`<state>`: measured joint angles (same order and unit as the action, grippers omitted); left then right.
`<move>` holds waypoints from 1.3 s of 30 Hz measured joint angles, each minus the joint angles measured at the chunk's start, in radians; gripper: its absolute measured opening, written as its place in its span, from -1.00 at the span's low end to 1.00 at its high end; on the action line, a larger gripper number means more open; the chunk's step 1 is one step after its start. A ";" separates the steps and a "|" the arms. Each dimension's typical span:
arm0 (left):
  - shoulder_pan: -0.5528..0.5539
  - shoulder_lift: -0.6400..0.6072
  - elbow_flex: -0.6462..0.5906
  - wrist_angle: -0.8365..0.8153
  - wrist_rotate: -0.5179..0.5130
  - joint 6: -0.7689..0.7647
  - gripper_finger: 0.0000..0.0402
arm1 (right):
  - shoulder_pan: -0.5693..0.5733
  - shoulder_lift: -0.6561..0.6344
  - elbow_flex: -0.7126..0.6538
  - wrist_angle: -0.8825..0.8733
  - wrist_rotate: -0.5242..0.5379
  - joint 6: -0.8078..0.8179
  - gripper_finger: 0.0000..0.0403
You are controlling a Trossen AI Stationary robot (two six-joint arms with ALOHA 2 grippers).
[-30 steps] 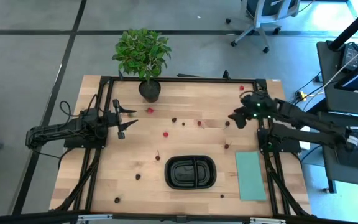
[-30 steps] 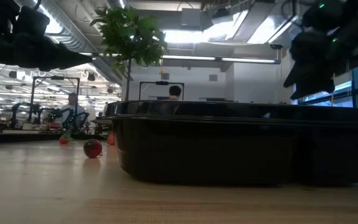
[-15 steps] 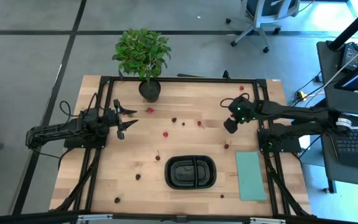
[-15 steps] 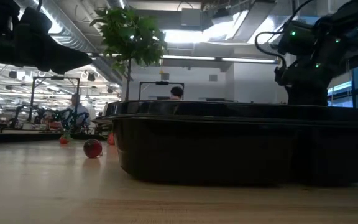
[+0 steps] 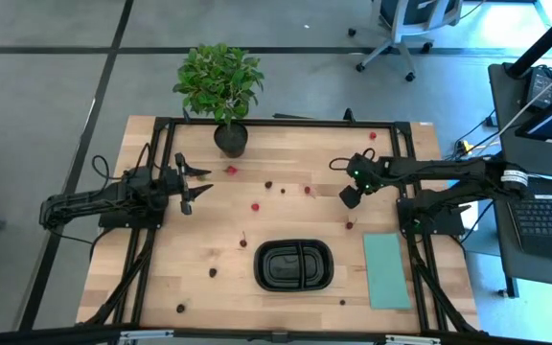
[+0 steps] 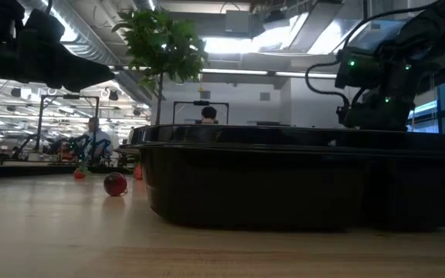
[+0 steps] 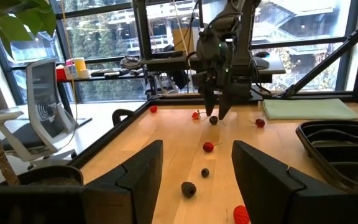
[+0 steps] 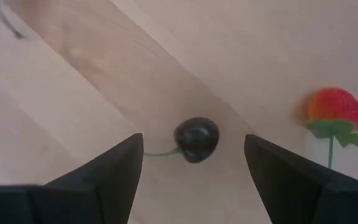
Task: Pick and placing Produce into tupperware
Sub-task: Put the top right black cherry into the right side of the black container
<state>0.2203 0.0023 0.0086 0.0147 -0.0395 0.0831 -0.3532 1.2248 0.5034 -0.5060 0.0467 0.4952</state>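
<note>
Hand, right (image 5: 350, 196): fingers (image 8: 107, 171) spread wide, straddling one dark cherry (image 8: 196, 139) with a green stem, not yet touching it. Half a second ago this hand was slightly farther right on the table (image 5: 161, 278); a second ago it was nearer the right frame. It has closed in over the fruit, so a grasp looks imminent.

Neighbouring item: red strawberry-like piece (image 8: 334, 109) with green leaves, near the cherry.

Produce, remainder: small red and dark pieces scattered across the table, e.g. one red piece (image 5: 255, 205) mid-table.

Tupperware (image 5: 295, 265): black, two compartments, near the front edge, well apart from the right hand; both compartments appear empty, so the task seems barely begun.

Hand, left (image 5: 191, 182): open, unmoved at the left side, waiting.

Other: potted plant (image 5: 220, 84) at the back edge; teal rectangle (image 5: 385, 270) beside the tupperware.
</note>
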 joint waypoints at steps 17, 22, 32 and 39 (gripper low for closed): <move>0.000 0.000 0.000 -0.001 0.000 -0.002 -0.07 | 0.035 0.094 0.000 0.034 0.061 0.024 0.39; 0.000 0.000 0.000 -0.001 0.000 -0.002 -0.07 | 0.034 0.094 0.000 0.038 0.063 0.023 0.39; 0.000 0.000 0.000 -0.002 -0.001 -0.002 -0.07 | 0.034 0.095 0.000 0.043 0.072 0.020 0.20; 0.000 0.000 0.000 -0.002 0.000 -0.003 -0.07 | 0.033 0.096 0.000 0.047 0.073 0.021 -0.10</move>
<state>0.2203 0.0025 0.0086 0.0132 -0.0399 0.0803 -0.3199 1.3205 0.5034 -0.4595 0.1202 0.5163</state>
